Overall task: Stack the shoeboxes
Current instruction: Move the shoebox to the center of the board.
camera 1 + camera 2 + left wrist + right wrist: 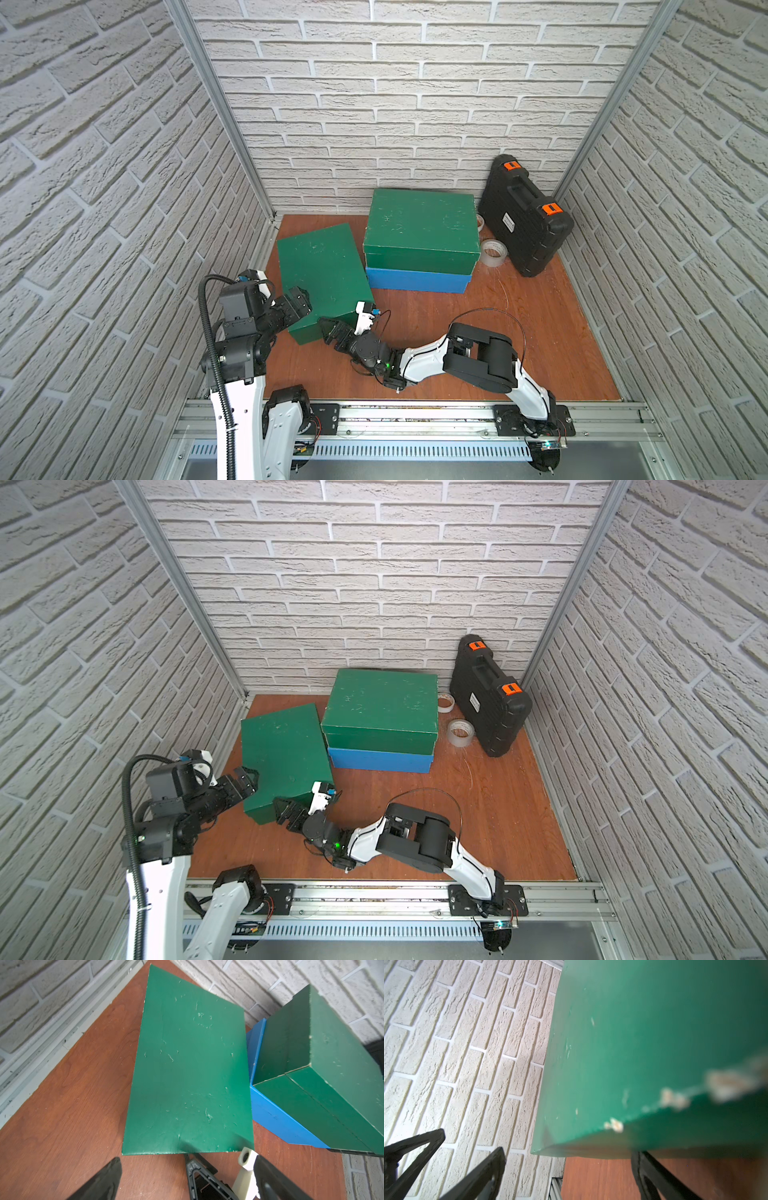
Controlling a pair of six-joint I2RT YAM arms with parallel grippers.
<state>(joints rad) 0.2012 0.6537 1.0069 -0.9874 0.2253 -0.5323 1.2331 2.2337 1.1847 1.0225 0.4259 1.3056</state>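
Though partly done, unfinished: dark green shoebox [419,224] sitting on blue shoebox [415,283] by back wall [415,124]; second green shoebox [320,270] loose on table [519,332] beside them, yet to go on top. Left gripper [301,300] and right gripper [332,330] at its near end, fingers apart, gripping nothing.

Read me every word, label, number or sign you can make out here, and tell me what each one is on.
No text here is legible.
White sticker on the black plastic case: printed, but too small to read.
Lone green shoebox, stacked green shoebox, blue shoebox: no print in any view, only whitish scuffs on the green ones.
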